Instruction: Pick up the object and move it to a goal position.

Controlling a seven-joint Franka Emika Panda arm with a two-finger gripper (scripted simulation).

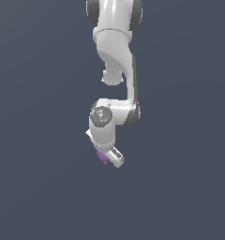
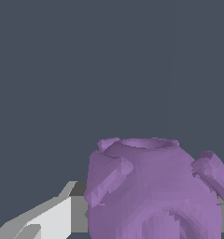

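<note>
The object (image 1: 103, 158) is a tiny purple knobbly lump at the tip of my white gripper (image 1: 107, 158), low in the middle of the exterior view. The lower middle and right of the wrist view are taken up by the object (image 2: 153, 191): a rounded purple body with a rimmed top and stubby knobs on both sides. One white finger (image 2: 51, 218) lies against its side; the other finger is hidden behind the lump. The gripper looks shut on the object, with the wrist tilted towards the exterior view's right.
The white arm (image 1: 115, 51) comes down from the top middle of the exterior view, folding at a joint (image 1: 101, 115) above the gripper. Around it there is only a flat dark grey-blue background.
</note>
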